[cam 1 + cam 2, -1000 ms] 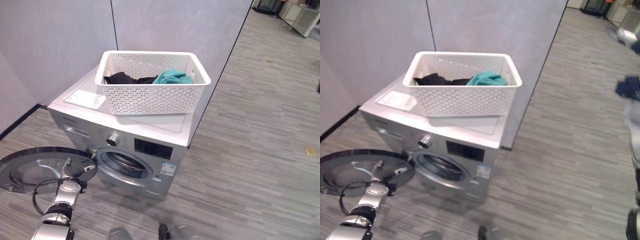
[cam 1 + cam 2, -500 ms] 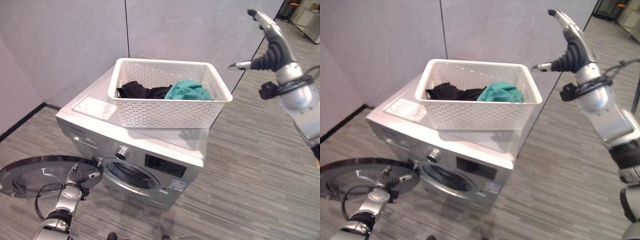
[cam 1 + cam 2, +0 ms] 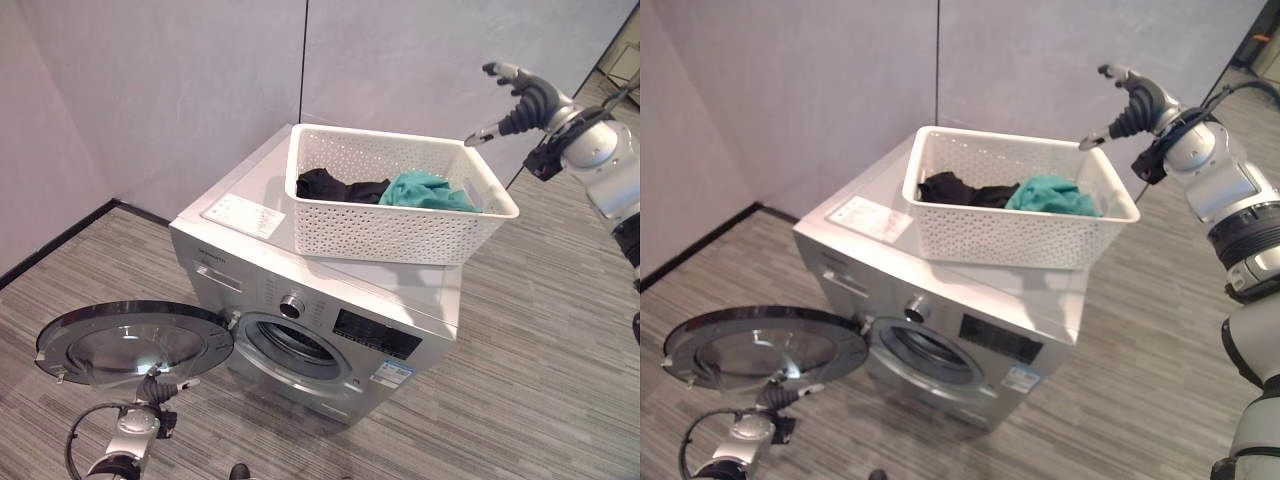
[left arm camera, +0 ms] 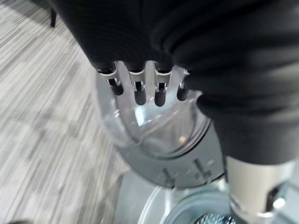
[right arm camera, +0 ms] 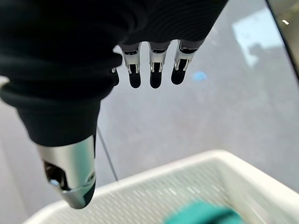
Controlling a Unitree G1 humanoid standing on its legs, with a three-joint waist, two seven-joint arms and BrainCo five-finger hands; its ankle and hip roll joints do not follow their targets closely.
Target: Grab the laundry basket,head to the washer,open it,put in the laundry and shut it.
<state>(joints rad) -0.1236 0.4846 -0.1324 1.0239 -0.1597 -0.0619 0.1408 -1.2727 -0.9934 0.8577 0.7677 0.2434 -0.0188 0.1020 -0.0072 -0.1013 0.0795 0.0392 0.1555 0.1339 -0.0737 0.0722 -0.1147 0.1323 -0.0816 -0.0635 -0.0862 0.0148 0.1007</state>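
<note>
A white perforated laundry basket stands on top of the silver washer, holding a black garment and a teal garment. The washer's round door is swung wide open to the left, baring the drum opening. My right hand hovers open above the basket's far right corner, touching nothing; its wrist view shows straight fingers over the basket rim. My left hand is low by the door's near edge, its fingers straight over the door glass.
Grey partition walls meet in a corner behind the washer. Striped grey floor spreads in front and to the right. The open door takes up the room left of the washer's front.
The camera has swung, shifting the whole scene rightward. My right arm rose into view, then came down towards the basket's far right corner. The left hand stays by the open door.
</note>
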